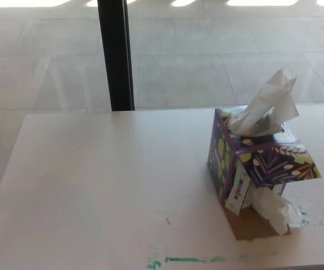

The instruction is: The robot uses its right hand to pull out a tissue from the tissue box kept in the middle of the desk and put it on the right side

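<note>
Neither hand is in view, so can't tell how open the right hand is or whether it has hold of anything; nothing on the desk shows a grip.

Near edge of the desk (pixel 94 185): green marker smears (pixel 187 260) run along the front, more at the near right. Crumpled white tissue (pixel 274 209) lies just in front of the box on a tan patch, touching or nearly touching its near face.

Tissue box (pixel 257 163): purple, leaf print, cube type, sitting right of centre and turned corner-on. A label tag (pixel 238 191) hangs off its near corner. Next tissue (pixel 269 107) stands up out of the top slot, tall and loose.

Judgement: pull step not started. Come in from the right, above the box, pinch the standing tissue high near its tip, pull straight up. Box looks light and may lift or skid, so pull steady, no yank. Drop right of the box, clear of the crumpled one.

Far: black post (pixel 115 53), tiled floor behind.
</note>
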Controlling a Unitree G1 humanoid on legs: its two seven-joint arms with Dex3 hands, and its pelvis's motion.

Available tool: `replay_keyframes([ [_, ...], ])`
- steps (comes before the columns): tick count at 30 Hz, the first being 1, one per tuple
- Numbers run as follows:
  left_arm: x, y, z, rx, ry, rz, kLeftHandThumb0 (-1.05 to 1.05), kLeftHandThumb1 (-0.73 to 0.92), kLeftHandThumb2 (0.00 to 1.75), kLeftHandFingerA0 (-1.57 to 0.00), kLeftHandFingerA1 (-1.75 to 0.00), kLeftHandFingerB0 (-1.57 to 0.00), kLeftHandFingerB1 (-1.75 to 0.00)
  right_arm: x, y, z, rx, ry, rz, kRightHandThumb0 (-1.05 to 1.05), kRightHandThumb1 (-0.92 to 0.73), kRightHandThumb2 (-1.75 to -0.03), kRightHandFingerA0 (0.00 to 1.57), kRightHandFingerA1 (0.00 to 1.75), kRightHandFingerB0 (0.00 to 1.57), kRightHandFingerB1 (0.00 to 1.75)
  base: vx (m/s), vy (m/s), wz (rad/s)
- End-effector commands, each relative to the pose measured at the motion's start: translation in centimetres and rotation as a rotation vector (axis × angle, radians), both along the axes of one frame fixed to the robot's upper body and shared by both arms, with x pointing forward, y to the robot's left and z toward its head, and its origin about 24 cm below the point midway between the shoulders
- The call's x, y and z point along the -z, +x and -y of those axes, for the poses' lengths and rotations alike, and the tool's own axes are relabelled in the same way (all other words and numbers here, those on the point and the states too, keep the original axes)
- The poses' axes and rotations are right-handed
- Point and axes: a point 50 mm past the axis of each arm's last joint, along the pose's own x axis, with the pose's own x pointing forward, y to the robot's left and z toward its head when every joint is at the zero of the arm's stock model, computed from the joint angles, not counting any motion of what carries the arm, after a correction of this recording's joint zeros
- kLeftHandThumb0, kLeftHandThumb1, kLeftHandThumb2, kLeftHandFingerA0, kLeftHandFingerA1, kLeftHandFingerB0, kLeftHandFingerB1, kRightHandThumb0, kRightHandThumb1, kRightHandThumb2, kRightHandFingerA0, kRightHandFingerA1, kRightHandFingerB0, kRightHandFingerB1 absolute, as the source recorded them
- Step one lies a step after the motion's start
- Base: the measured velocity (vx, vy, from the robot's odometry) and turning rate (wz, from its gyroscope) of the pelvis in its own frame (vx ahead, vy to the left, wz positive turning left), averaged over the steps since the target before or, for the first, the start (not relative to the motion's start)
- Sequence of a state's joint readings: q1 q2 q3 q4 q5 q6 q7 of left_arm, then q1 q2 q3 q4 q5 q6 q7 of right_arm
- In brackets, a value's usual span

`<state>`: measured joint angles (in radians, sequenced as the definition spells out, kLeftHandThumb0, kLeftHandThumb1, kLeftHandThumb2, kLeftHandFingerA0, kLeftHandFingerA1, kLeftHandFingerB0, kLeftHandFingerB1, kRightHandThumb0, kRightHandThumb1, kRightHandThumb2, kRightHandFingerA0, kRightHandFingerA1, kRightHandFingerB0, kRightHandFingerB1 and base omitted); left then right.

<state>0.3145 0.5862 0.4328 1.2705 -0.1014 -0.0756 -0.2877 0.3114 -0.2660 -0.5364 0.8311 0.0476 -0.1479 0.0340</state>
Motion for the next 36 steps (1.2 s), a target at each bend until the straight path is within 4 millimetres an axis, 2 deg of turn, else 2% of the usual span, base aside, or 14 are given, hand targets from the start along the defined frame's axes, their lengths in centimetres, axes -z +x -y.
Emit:
replay_keyframes([
  [1,-0.4,0.0,-0.3,-0.046,-0.064,0.045,-0.88,0.92,0.72,-0.43,-0.48,-0.42,-0.42,-2.8,0.4,3.0,0.121,-0.09,0.146,-0.52,-0.61,-0.59,0.81,1.15,0.55,0.76,0.0,0.0,0.0],
  [10,-0.4,-1.1,-0.1,-0.018,-0.057,0.005,-0.86,0.92,0.73,-0.37,-0.46,-0.45,-0.43,-11.3,5.8,6.4,0.152,-0.244,0.474,-0.63,-0.49,-0.89,0.44,0.89,0.29,0.68,0.0,0.0,0.0],
  [12,-0.4,-1.1,-0.1,-0.04,-0.062,0.025,-0.86,0.92,0.71,-0.4,-0.46,-0.42,-0.43,-14.2,7.7,7.0,0.049,-0.291,0.549,-0.63,-0.66,-0.6,0.47,1.13,0.27,0.66,0.0,0.0,0.0],
  [14,-0.4,-1.3,-0.2,-0.044,-0.063,0.018,-0.86,0.92,0.71,-0.41,-0.46,-0.42,-0.42,-15.5,8.9,6.9,0.025,-0.328,0.549,-0.68,-0.51,-0.93,0.47,0.86,0.29,0.64,0.0,0.0,0.0],
  [19,-0.3,-1.4,-0.1,-0.03,-0.049,-0.004,-0.89,0.92,0.74,-0.38,-0.46,-0.48,-0.45,-23.0,14.8,4.6,-0.13,-0.422,0.737,-0.86,-0.59,-0.64,0.39,1.01,0.37,0.71,0.0,0.0,0.0],
  [20,-0.3,-1.5,-0.1,-0.025,-0.035,-0.017,-0.87,0.8,1.21,-0.34,-0.54,-0.41,-0.54,-24.3,15.8,4.0,-0.16,-0.45,0.761,-0.81,-0.62,-0.61,0.38,1.02,0.39,0.69,0.0,0.0,0.0],
  [21,-0.3,-1.5,-0.1,-0.056,-0.051,0.006,-0.88,0.92,0.72,-0.42,-0.47,-0.44,-0.43,-26.7,17.8,2.9,-0.263,-0.486,0.786,-0.72,-0.67,-0.6,0.27,0.92,0.36,0.56,0.0,0.0,0.0],
  [26,-0.4,-1.4,-0.1,-0.003,-0.04,-0.016,-0.88,0.92,0.73,-0.44,-0.46,-0.44,-0.41,-30.7,21.3,-1.2,-0.443,-0.56,0.863,-0.51,-0.7,-0.6,0.32,0.67,0.3,0.38,0.0,0.0,0.0],
  [27,-0.3,-1.4,0.0,-0.002,-0.044,-0.012,-0.85,0.79,1.21,-0.38,-0.57,-0.32,-0.5,-32.0,22.6,-3.2,-0.538,-0.572,0.851,-0.54,-0.68,-0.6,0.37,0.69,0.28,0.36,0.0,0.0,0.0],
  [29,-0.2,-1.3,0.1,-0.006,-0.049,-0.011,-0.87,0.92,0.73,-0.46,-0.47,-0.45,-0.42,-32.2,22.8,-3.5,-0.555,-0.571,0.853,-0.53,-0.69,-0.6,0.35,0.65,0.28,0.38,0.0,0.0,0.0],
  [30,0.0,-1.1,0.2,-0.012,-0.061,-0.002,-0.82,0.74,1.13,-0.4,-0.56,-0.37,-0.53,-32.7,23.6,-4.2,-0.606,-0.57,0.848,-0.5,-0.68,-0.6,0.35,0.54,0.31,0.36,0.0,0.0,0.0],
  [32,0.0,-0.8,0.2,-0.008,-0.072,0.006,-0.85,0.92,0.74,-0.47,-0.46,-0.41,-0.41,-32.9,24.9,-5.3,-0.679,-0.575,0.805,-0.52,-0.68,-0.6,0.34,0.54,0.31,0.35,0.0,0.0,0.0],
  [33,-0.1,-0.8,0.2,0.034,-0.074,-0.014,-0.82,0.77,1.14,-0.41,-0.56,-0.36,-0.52,-33.0,25.5,-5.9,-0.714,-0.562,0.798,-0.55,-0.66,-0.59,0.33,0.55,0.32,0.34,0.0,0.0,0.0],
  [36,0.0,-0.8,0.3,0.025,-0.066,-0.005,-0.87,0.92,0.73,-0.47,-0.46,-0.44,-0.41,-33.2,27.6,-7.6,-0.822,-0.566,0.723,-0.61,-0.65,-0.6,0.39,0.47,0.32,0.32,0.0,0.0,0.0],
])
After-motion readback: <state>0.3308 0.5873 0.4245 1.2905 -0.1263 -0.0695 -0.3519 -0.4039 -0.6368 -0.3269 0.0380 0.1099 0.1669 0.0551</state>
